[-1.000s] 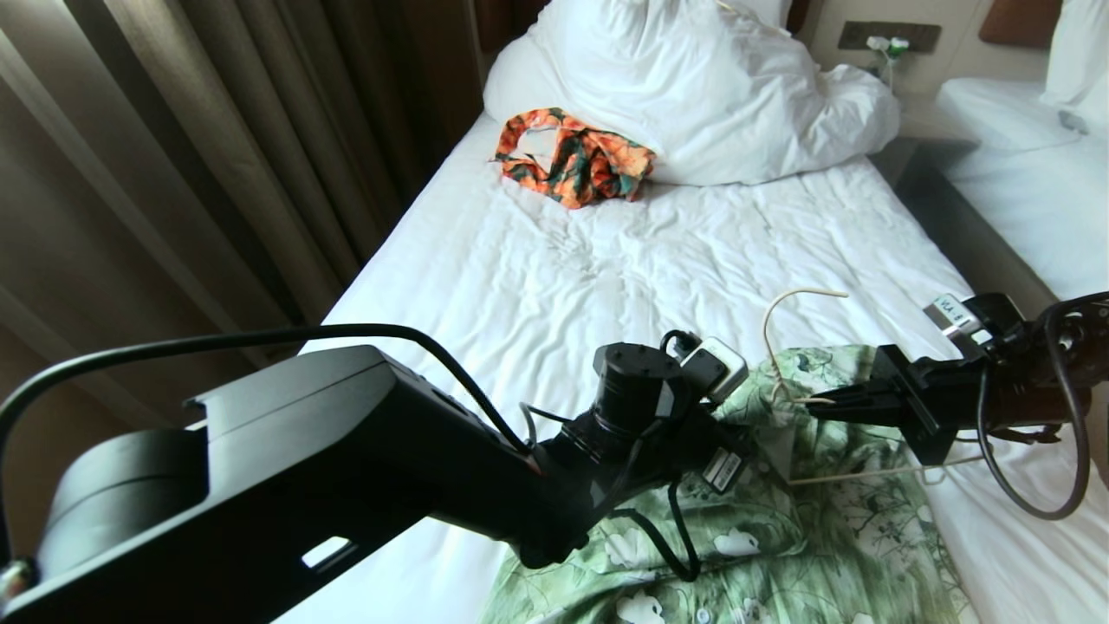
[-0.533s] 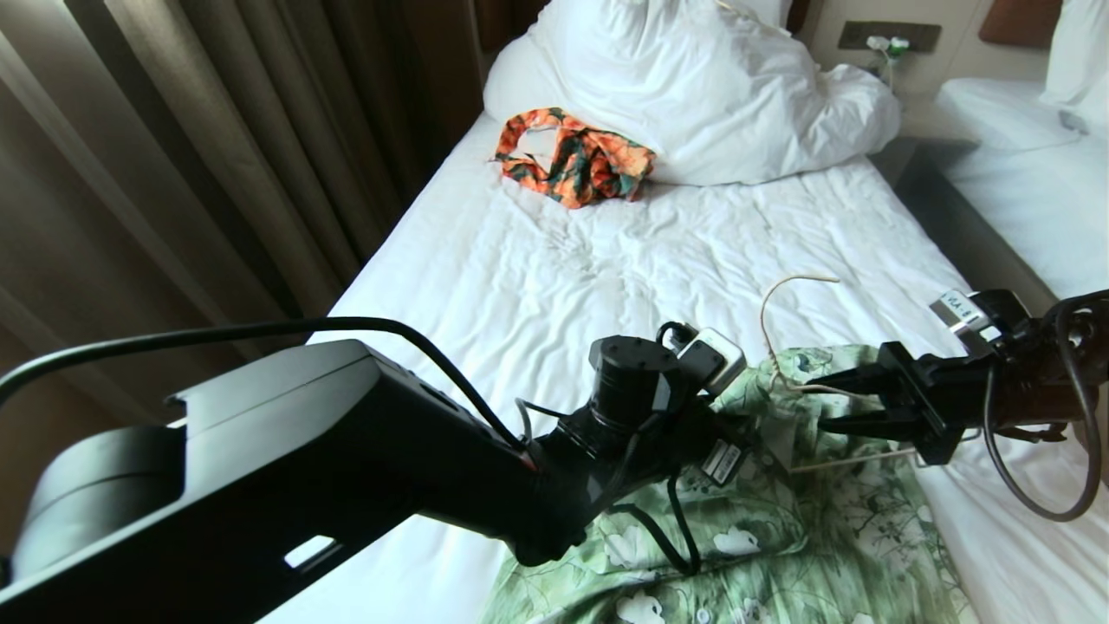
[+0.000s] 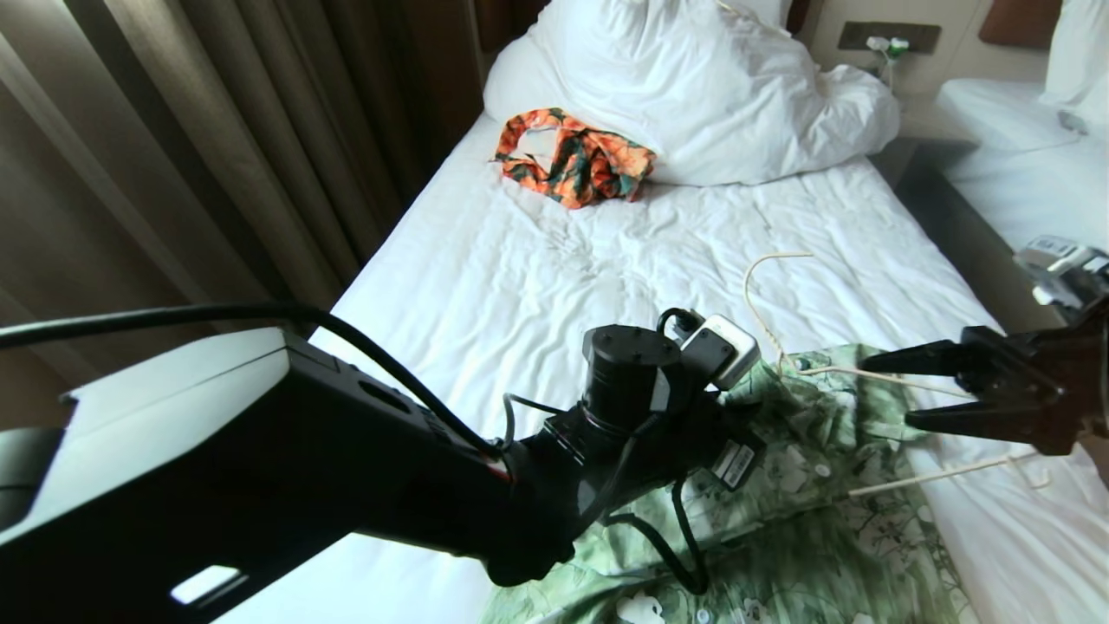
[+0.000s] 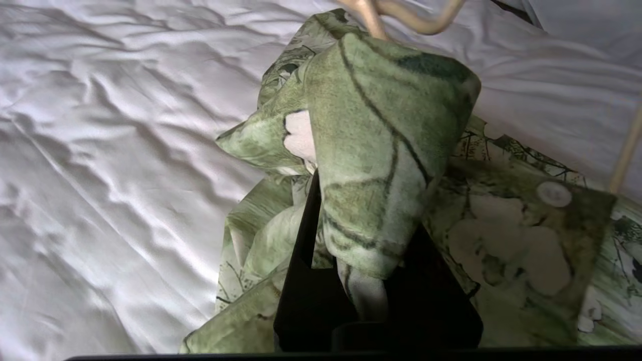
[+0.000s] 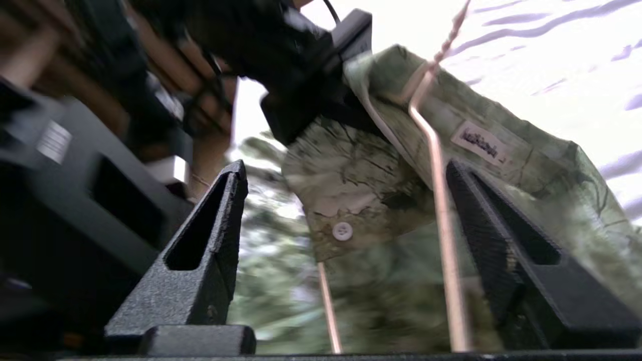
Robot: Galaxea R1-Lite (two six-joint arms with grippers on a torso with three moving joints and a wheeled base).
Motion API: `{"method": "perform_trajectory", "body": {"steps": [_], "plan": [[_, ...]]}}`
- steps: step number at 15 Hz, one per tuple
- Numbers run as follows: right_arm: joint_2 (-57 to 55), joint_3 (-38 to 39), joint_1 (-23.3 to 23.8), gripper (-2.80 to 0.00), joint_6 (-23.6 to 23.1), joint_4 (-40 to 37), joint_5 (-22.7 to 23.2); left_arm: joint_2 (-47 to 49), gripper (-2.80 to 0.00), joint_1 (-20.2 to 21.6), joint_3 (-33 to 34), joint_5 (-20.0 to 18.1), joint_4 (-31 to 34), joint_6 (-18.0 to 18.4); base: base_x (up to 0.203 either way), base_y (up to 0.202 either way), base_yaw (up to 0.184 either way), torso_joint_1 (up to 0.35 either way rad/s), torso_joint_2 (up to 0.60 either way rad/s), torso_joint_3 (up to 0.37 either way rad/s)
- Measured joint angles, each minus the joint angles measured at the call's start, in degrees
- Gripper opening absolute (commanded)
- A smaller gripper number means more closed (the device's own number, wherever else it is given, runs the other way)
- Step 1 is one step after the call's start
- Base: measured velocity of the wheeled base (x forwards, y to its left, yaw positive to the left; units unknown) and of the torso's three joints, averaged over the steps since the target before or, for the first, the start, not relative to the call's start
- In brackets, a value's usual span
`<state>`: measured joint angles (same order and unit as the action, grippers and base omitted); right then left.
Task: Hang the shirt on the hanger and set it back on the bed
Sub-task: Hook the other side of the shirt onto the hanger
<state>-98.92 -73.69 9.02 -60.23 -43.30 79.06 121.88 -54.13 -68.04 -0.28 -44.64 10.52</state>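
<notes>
My right gripper (image 3: 897, 390) had just let go of the hanger (image 3: 784, 325) and backed toward the bed's (image 3: 537, 286) right edge, jaws apart. My left gripper (image 4: 368, 281) stayed clamped on the shirt (image 3: 806, 520) collar, holding it up near the foot, hanger inside.

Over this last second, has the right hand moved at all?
Yes. The right hand has let go of the hanger, opened, and drawn back toward the bed's right edge.
</notes>
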Motion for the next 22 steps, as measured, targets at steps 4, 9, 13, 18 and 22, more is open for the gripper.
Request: {"method": "perform_trajectory", "body": {"steps": [4,9,13,18,22], "plan": [[4.0,-1.3,4.3,0.0,2.7,-5.2,-6.3,-2.5,-2.8,-1.4,1.1,0.4,0.0,0.0,0.0,0.0,0.0,0.0,0.0,0.0],[3.0,-1.9,7.6,0.0,2.7,-3.6,-9.1,-3.7,-2.8,-2.0,1.4,0.5,0.2,0.0,0.0,0.0,0.0,0.0,0.0,0.0],[2.9,-3.4,10.5,0.0,2.6,-2.2,-7.5,-4.7,-2.8,-3.2,3.5,1.1,0.2,-0.1,0.0,0.0,0.0,0.0,0.0,0.0],[4.0,-3.5,12.7,-2.8,4.2,-3.5,-8.0,-7.2,-2.8,-3.1,5.7,1.6,0.2,-0.1,0.0,0.0,0.0,0.0,0.0,0.0],[7.0,-2.0,15.0,-2.8,7.5,-3.8,-7.9,-8.7,-2.8,-3.2,5.7,1.8,0.3,0.0,0.0,0.0,0.0,0.0,0.0,0.0]]}}
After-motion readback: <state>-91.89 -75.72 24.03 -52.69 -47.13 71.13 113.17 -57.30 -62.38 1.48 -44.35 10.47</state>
